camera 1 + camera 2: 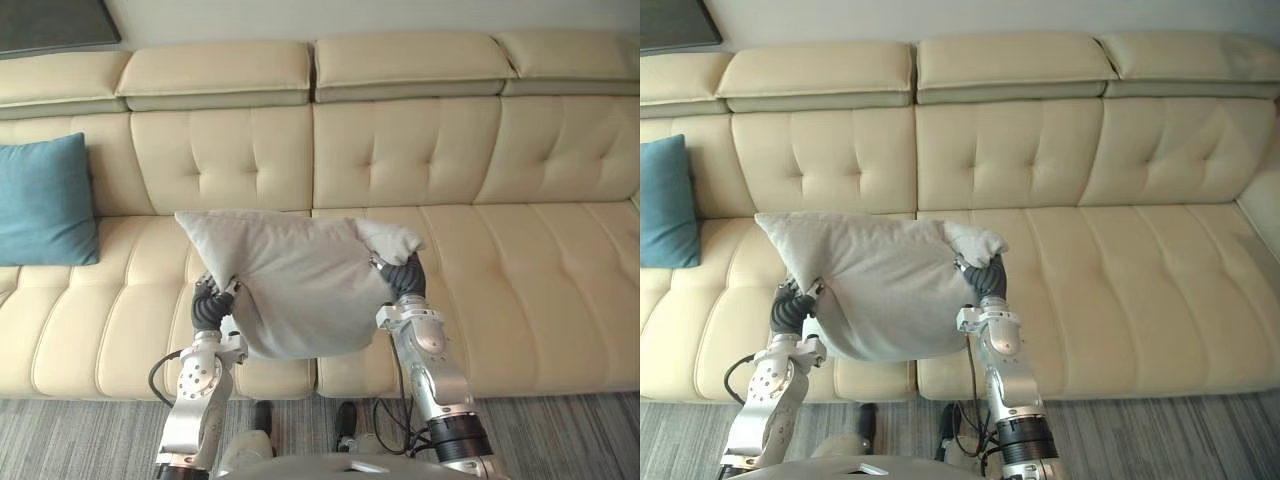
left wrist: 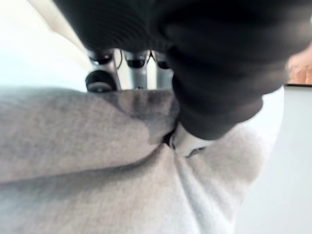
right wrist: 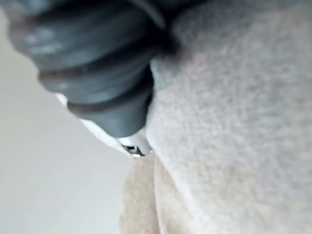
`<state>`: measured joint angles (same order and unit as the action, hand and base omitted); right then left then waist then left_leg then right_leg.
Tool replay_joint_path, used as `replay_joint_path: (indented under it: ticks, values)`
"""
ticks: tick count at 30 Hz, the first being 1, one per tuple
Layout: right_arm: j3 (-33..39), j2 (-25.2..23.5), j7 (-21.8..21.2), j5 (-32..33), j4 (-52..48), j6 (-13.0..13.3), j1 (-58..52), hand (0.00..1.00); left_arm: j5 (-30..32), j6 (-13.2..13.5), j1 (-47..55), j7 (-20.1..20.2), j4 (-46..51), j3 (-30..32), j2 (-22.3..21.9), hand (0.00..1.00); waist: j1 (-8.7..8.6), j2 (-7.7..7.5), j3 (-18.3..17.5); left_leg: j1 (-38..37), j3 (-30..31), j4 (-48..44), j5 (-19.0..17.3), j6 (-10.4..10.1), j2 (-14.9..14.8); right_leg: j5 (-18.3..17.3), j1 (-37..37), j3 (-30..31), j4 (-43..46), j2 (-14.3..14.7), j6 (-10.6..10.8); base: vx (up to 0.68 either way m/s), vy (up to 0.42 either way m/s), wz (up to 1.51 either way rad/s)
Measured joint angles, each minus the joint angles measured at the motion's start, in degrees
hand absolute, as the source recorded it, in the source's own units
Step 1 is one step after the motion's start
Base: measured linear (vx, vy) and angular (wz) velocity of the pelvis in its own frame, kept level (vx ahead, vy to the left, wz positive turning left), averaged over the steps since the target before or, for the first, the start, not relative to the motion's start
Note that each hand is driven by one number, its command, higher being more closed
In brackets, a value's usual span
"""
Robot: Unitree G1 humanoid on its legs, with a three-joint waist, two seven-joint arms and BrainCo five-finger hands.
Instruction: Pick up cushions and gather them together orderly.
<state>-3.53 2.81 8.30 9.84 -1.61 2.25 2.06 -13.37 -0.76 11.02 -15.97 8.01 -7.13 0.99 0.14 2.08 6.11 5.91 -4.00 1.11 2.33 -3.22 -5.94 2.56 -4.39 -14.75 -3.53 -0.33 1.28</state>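
The cream sofa (image 1: 500, 250) fills the scene. A grey cushion (image 1: 300, 280) hangs lifted in front of the sofa's seat, left of its middle, and a smaller teal cushion (image 1: 45, 200) leans upright against the sofa's back at its left end, well apart from the grey one. The left hand (image 1: 210, 305) and right hand (image 1: 405, 275) press the grey cushion's two sides, sunk into its cloth, so I cannot tell whether either is spread or clenched.

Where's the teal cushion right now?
In the eye views, the teal cushion leans against the sofa back at far left, apart from the grey cushion.
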Motion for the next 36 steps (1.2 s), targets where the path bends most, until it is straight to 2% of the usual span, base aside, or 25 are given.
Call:
replay_joint_path:
  ticks: [3,5,12,16,20,23,24,26,28,32,36]
  values:
    - [0.68,-0.02,0.56,-0.01,-0.2,0.01,-0.18,1.0,0.02,-0.27,-0.02,0.1,-0.04,-0.86,-0.02,1.0,-0.79,-0.08,-0.1,-1.46,-0.77,1.32,1.55,-0.26,0.51,2.76,0.72,1.11,-1.09,-0.24,-0.12,0.06,0.042,-0.14]
    - [0.97,-0.03,0.59,-0.01,-0.19,0.01,-0.17,1.0,0.02,-0.27,-0.29,0.1,-0.06,-0.99,-0.08,1.0,-0.7,0.26,-0.39,-2.09,-0.91,1.35,1.91,-0.2,0.6,3.8,0.79,1.52,-1.07,-0.27,-0.75,0.1,0.035,-0.06]
    - [0.84,-0.04,0.89,-0.02,1.18,-0.03,3.08,1.0,1.3,-0.27,-6.0,-0.65,-4.84,0.72,0.26,1.0,-0.14,1.15,-1.1,-2.64,-1.24,2.27,2.01,-0.32,0.82,3.93,0.68,1.7,-1.07,-0.33,-0.8,0.03,0.044,-0.02]
    - [0.61,0.26,3.37,-0.09,5.45,-0.03,12.93,1.0,2.51,-0.29,-13.72,-3.45,-7.55,1.1,2.92,1.0,-0.12,1.11,-1.21,0.29,-2.41,2.13,2.29,-0.59,0.69,5.35,-2.83,3.15,-1.12,-0.34,-1.07,-0.05,0.054,-0.15]
    - [-0.6,2.26,6.33,-0.6,8.63,0.0,22.35,1.0,3.56,-0.28,-24.92,-7.63,-13.55,1.22,6.05,1.0,-0.19,1.25,-0.88,4.73,-2.49,3.04,4.85,0.0,0.79,7.39,-7.78,3.2,-1.09,-0.38,-1.64,-0.08,0.028,-0.05]
    - [-0.62,2.78,9.69,-1.24,11.83,0.01,32.85,1.0,3.57,-0.28,-35.66,-12.04,-17.82,1.98,8.06,1.0,-0.29,1.35,2.15,8.1,-2.6,3.22,6.49,-0.18,0.82,9.25,-11.28,3.48,-1.08,-0.39,-2.09,-0.14,0.041,-0.03]
    - [-0.62,3.46,11.89,-1.37,12.21,0.01,38.97,1.0,3.58,-0.28,-41.9,-14.82,-19.43,2.62,9.17,1.0,-0.24,1.48,3.96,11.07,-2.64,3.25,7.36,0.02,0.83,9.94,-14.3,3.7,-1.09,-0.41,-2.34,-0.17,0.029,-0.02]
    - [-0.57,3.61,13.23,-1.85,12.24,0.02,42.38,1.0,3.58,-0.25,-45.45,-16.34,-20.21,2.69,9.92,1.0,-0.03,1.49,4.3,13.56,-2.79,3.32,8.16,-0.05,0.8,10.42,-16.98,3.85,-1.09,-0.39,-2.19,-0.18,0.007,-0.03]
    - [0.0,3.83,15.21,-3.76,12.3,0.06,48.35,1.0,3.61,-0.21,-52.39,-18.42,-22.46,3.63,11.01,1.0,0.17,2.15,7.81,15.79,-3.09,3.36,9.31,-0.1,0.7,11.35,-19.34,3.98,-1.09,-0.37,-2.23,-0.14,0.006,-0.04]
    - [1.4,3.75,18.81,-5.95,12.63,0.29,53.53,1.0,6.04,-0.21,-61.42,-20.12,-25.44,4.09,12.62,1.0,0.87,2.61,9.78,21.9,-4.33,3.75,11.03,-0.52,0.68,13.1,-26.01,4.94,-1.09,-0.41,-2.38,-0.12,0.019,-0.13]
    - [2.7,3.84,22.18,-8.13,13.69,0.29,55.74,1.0,6.98,-0.21,-65.37,-21.18,-25.43,4.17,12.24,1.0,1.07,2.63,11.09,26.73,-5.65,3.75,11.53,-0.54,0.56,14.42,-31.22,5.23,-1.07,-0.4,-2.98,0.0,0.075,-0.09]
